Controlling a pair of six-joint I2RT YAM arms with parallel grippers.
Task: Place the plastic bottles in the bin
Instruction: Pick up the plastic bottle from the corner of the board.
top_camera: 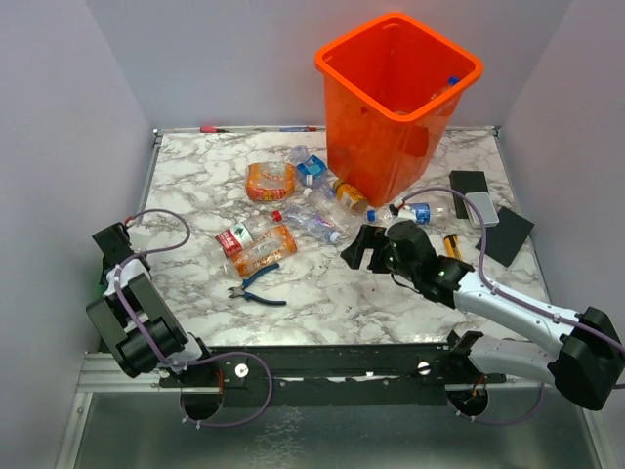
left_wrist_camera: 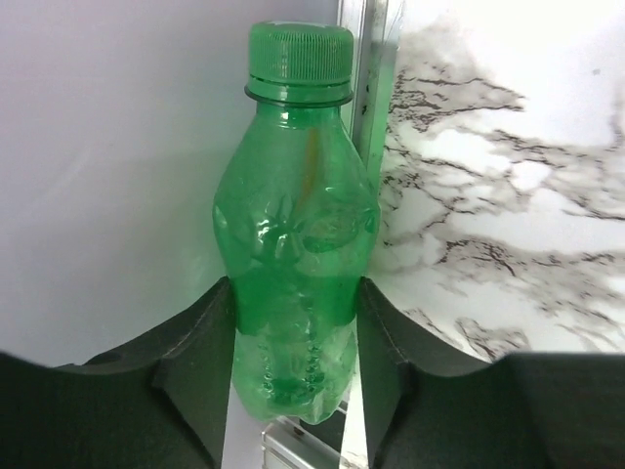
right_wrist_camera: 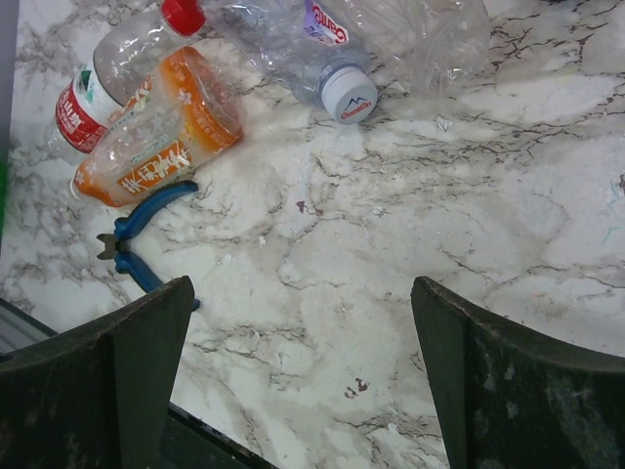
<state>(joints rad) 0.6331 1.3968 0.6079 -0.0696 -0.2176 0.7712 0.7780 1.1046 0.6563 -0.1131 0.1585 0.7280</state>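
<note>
A green plastic bottle (left_wrist_camera: 293,225) with a green cap stands between the fingers of my left gripper (left_wrist_camera: 295,332), which is shut on its lower body at the table's left edge. In the top view that gripper (top_camera: 110,242) sits by the left wall and hides the bottle. The orange bin (top_camera: 398,103) stands at the back, with a blue-capped bottle (top_camera: 444,90) inside. Several crushed bottles lie in front of it, among them an orange-labelled one (right_wrist_camera: 156,132), a red-labelled one (right_wrist_camera: 107,83) and a clear white-capped one (right_wrist_camera: 312,49). My right gripper (right_wrist_camera: 303,371) hangs open over bare marble, right of them (top_camera: 356,249).
Blue-handled pliers (top_camera: 256,288) lie near the front of the pile, also in the right wrist view (right_wrist_camera: 137,239). Black flat pieces (top_camera: 508,234) and a white block (top_camera: 480,207) lie at the right. Grey walls close in both sides.
</note>
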